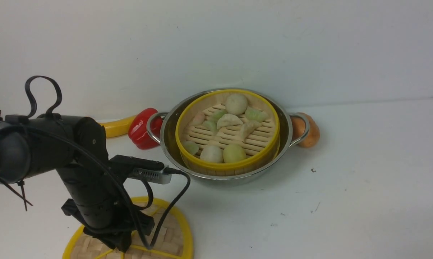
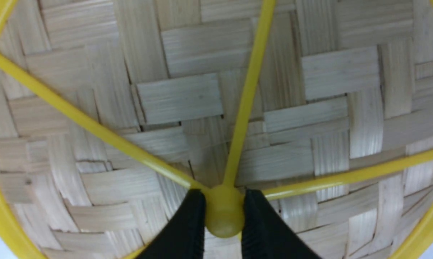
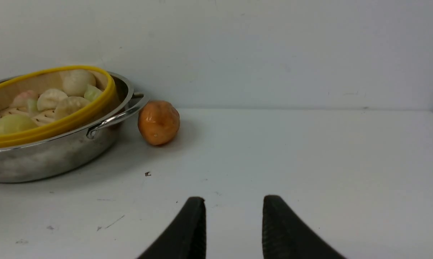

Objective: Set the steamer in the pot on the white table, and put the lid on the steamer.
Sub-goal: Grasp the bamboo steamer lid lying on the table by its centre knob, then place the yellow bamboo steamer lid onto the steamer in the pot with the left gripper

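Observation:
The steamer (image 1: 227, 131), a yellow-rimmed bamboo basket with toy buns and dumplings, sits inside the shiny steel pot (image 1: 173, 144) at the middle of the white table (image 1: 363, 180). The lid (image 1: 166, 233), a woven disc with yellow rim and spokes, lies flat on the table at the front left, partly hidden under my left arm. My left gripper (image 2: 224, 212) points straight down on it, with both black fingers pressed against the lid's yellow centre knob (image 2: 223, 216). My right gripper (image 3: 233, 212) is open and holds nothing, low over bare table to the right of the pot (image 3: 58, 154).
A red pepper (image 1: 141, 128) and a yellow piece (image 1: 117, 126) lie left of the pot, by its handle. An orange fruit (image 1: 309, 130) sits against the pot's right handle. The white wall rises close behind the pot.

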{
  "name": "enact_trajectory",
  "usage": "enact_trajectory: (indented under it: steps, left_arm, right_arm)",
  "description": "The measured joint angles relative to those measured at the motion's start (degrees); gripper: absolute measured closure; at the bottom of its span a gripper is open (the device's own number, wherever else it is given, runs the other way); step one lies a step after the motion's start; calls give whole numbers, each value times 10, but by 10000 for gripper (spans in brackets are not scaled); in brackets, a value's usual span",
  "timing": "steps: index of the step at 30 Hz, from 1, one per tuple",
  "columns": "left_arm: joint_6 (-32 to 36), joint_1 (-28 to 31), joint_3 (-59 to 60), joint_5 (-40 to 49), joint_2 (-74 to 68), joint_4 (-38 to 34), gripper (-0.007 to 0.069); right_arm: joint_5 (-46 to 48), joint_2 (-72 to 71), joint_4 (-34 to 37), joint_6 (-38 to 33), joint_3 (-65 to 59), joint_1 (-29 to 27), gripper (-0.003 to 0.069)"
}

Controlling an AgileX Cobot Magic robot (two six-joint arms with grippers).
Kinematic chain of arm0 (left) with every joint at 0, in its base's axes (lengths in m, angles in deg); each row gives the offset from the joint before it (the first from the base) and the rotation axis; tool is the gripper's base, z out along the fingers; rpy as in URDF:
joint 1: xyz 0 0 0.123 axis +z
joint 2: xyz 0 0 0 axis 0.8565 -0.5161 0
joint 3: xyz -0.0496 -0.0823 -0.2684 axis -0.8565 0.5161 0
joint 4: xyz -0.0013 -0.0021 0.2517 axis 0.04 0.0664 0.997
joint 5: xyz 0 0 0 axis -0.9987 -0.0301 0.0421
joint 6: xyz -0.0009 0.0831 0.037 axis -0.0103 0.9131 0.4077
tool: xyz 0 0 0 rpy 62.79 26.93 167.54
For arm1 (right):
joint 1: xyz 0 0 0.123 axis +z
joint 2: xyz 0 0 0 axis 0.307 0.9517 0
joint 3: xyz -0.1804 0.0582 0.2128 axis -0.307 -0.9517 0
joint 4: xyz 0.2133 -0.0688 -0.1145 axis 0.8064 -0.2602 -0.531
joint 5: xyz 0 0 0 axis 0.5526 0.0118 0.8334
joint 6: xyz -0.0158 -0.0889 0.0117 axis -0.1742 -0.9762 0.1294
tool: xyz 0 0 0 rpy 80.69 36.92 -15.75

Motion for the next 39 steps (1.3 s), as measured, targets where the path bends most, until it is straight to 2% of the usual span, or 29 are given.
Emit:
enact_trajectory:
  steps: [4, 7, 11, 16, 20, 22, 24, 33, 39]
  left_arm:
    - [15, 0, -45, 102, 43, 47, 506]
    - [21, 0, -73, 128, 65, 56, 506]
    - [30, 0, -148, 138, 81, 56, 506]
    - [76, -1, -277, 140, 55, 54, 506]
    - [124, -2, -403, 141, -12, 5, 506]
    - [133, -5, -432, 141, -32, -4, 506]
    - [151, -18, -511, 141, -94, -11, 506]
    - [178, -102, -702, 141, -275, 39, 506]
    - [183, -111, -727, 141, -328, 46, 506]
  right_arm:
    - [0, 0, 0, 0, 0, 0, 416]
    - [0, 0, 0, 0, 0, 0, 416]
    - [0, 0, 0, 0, 0, 0, 416]
    - [0, 0, 0, 0, 0, 0, 416]
    - [0, 0, 0, 0, 0, 0, 416]
    - [0, 0, 0, 0, 0, 0, 416]
    - [0, 0, 0, 0, 0, 0, 416]
    - [0, 0, 0, 0, 0, 0, 416]
    - [0, 0, 0, 0, 0, 0, 416]
